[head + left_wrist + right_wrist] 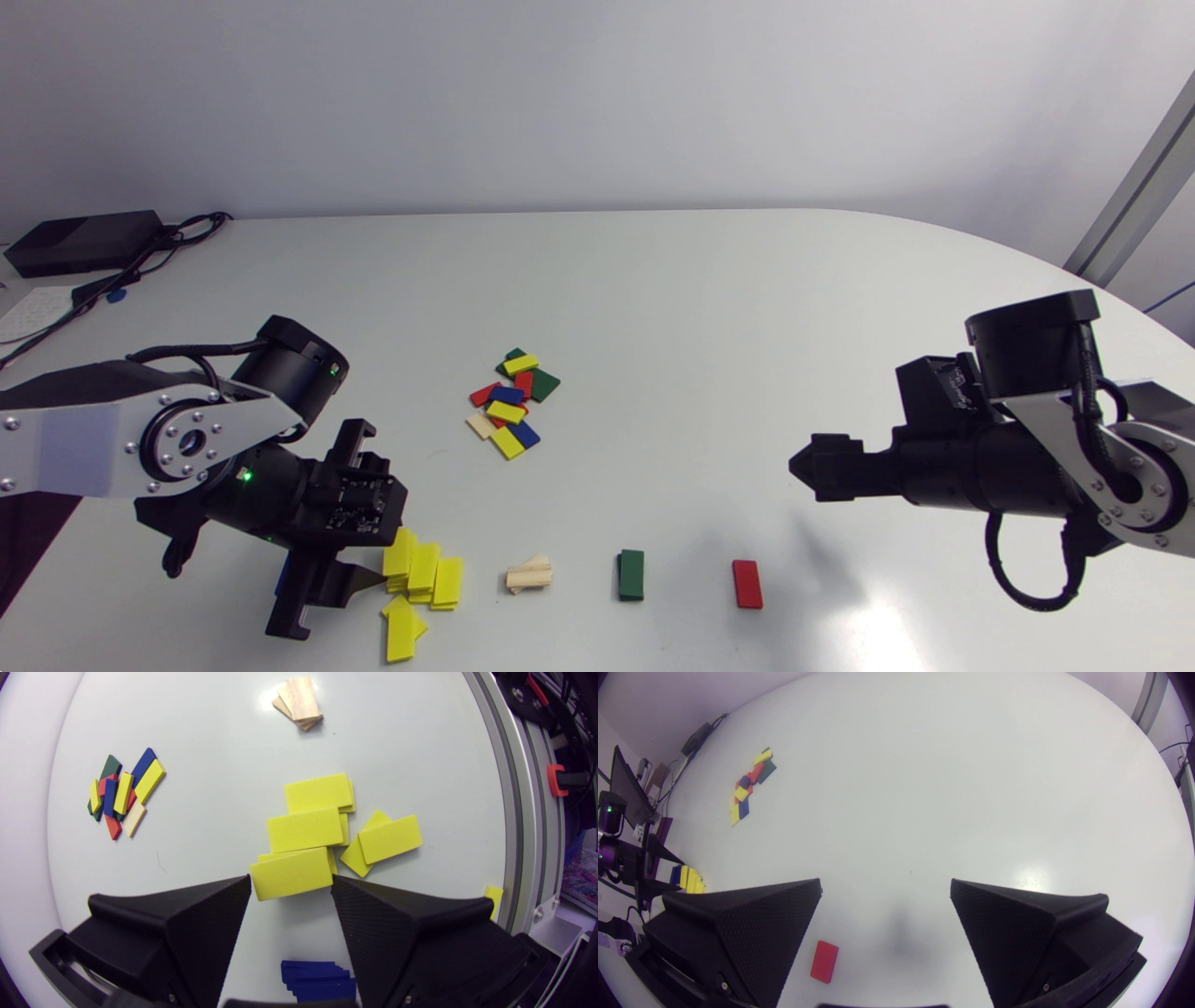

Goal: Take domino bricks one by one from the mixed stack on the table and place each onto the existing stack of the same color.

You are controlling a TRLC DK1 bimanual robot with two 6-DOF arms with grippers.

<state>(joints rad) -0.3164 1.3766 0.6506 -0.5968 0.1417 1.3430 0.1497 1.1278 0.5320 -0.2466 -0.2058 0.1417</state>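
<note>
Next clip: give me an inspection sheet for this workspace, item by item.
Surface: white table, rounded far edge.
Job's things: mixed pile mid-table; along the near edge, yellow bricks sprawled rather than squared, blue stack, wooden stack, green stack, red brick.
Clutter: black box and white sheet at the far left corner.
Grippers: left gripper at the yellow bricks, grip unclear; right gripper open, empty, near the red brick.
Cables: black cables by the black box.
Surroundings: white wall behind, grey metal post at the right.
</note>
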